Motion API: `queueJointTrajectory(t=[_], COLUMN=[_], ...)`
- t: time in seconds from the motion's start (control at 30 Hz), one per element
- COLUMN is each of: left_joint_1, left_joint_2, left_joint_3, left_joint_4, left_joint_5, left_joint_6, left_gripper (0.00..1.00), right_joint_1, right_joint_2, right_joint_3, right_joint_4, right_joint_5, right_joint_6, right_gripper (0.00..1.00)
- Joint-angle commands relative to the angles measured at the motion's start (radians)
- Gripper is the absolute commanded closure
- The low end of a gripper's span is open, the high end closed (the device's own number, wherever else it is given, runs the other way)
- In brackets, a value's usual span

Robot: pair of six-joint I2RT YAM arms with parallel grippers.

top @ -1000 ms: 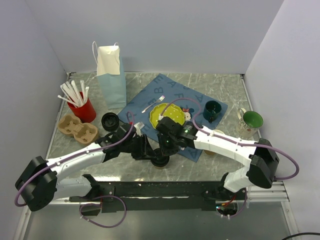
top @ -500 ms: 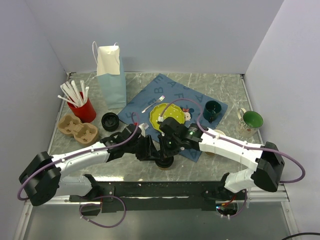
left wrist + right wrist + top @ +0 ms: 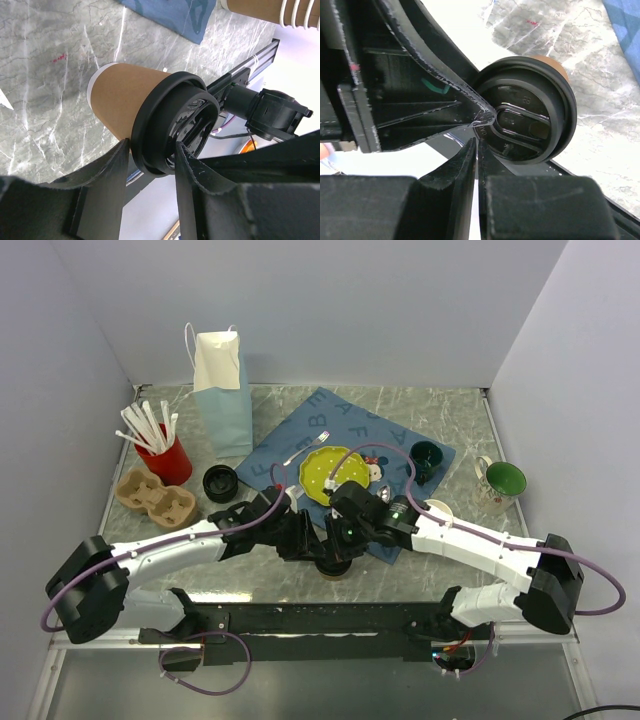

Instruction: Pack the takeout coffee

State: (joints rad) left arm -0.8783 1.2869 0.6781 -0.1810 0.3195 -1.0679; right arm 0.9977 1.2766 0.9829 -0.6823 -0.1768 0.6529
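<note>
The takeout coffee (image 3: 333,566), a tan paper cup with a black lid, stands near the table's front edge. In the left wrist view the cup (image 3: 120,100) shows its lid (image 3: 175,120) between my left gripper's (image 3: 150,152) two fingers, which close on the lid rim. My left gripper (image 3: 306,544) reaches it from the left. My right gripper (image 3: 345,538) is just above it. In the right wrist view its fingers (image 3: 476,142) are pressed together, empty, with their tips at the edge of the lid (image 3: 530,120).
A white-and-blue paper bag (image 3: 222,390) stands at the back left. A red cup of stirrers (image 3: 168,458), a cardboard carrier (image 3: 155,495) and a loose black lid (image 3: 220,483) are on the left. A blue cloth (image 3: 300,435) holds a yellow plate (image 3: 335,472) and a dark mug (image 3: 425,458). Stacked cups (image 3: 435,512) and a green mug (image 3: 500,483) are on the right.
Both grippers and the cup have shifted slightly right and toward the near edge. The right arm has stayed at about the same height over the cup.
</note>
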Motion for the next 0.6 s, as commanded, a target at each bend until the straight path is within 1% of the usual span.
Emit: queueJointTrajectory(t=[0.0,0.33,0.57], left_joint_1=[-0.014,-0.017,-0.019], left_joint_2=[0.084,0.094,0.100], left_joint_3=[-0.060,-0.061,-0.068], left_joint_4=[-0.259,-0.261,-0.258], left_joint_5=[-0.157,-0.158,-0.158], left_joint_6=[0.055,0.049,0.048], left_gripper=[0.57,0.57,0.58], right_joint_1=[-0.001,-0.008,-0.010], right_joint_2=[-0.039,-0.003,-0.060], right_joint_3=[-0.030,-0.113,-0.234], right_joint_4=[0.013,0.036,0.073], right_joint_5=[0.022,0.033,0.026], right_joint_6=[-0.001,-0.001,0.051], right_gripper=[0.88,0.88,0.88])
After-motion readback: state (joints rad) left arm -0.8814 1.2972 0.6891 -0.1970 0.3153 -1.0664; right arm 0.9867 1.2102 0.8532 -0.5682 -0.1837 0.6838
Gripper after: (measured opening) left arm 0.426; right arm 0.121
